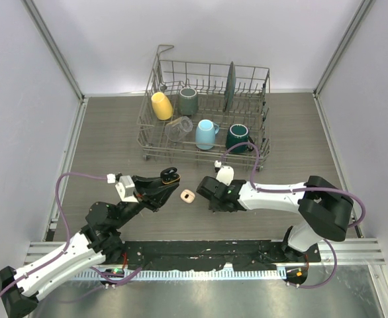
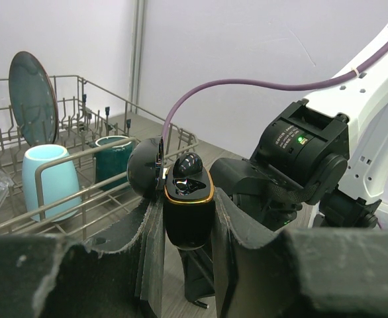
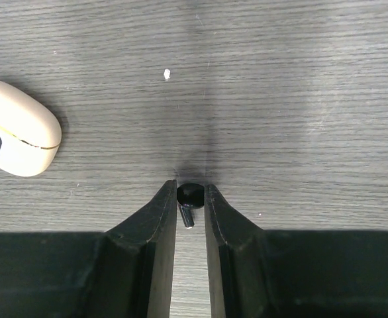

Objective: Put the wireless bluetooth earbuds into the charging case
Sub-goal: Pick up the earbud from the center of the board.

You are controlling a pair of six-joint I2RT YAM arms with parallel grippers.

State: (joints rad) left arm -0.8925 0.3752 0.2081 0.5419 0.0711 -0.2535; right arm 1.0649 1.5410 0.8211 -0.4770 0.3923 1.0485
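Note:
My left gripper [image 1: 166, 180] is shut on a black charging case [image 1: 169, 175] with a gold rim and holds it above the table. In the left wrist view the case [image 2: 189, 215] stands upright between the fingers. Its lid [image 2: 145, 171] is open and one black earbud [image 2: 188, 165] sits in it. My right gripper [image 1: 205, 189] is down at the table, and in the right wrist view its fingertips [image 3: 165, 202] close on a second black earbud [image 3: 191, 195], whose stem points back between them. A closed cream case [image 1: 187, 196] lies between the two grippers and also shows in the right wrist view [image 3: 15, 139].
A wire dish rack [image 1: 207, 157] stands at the back. It holds a yellow cup [image 1: 161, 105], a grey mug [image 1: 188, 101], a light blue mug [image 1: 206, 134], a dark green mug [image 1: 237, 138], a clear glass [image 1: 179, 128] and an upright plate [image 1: 230, 86].

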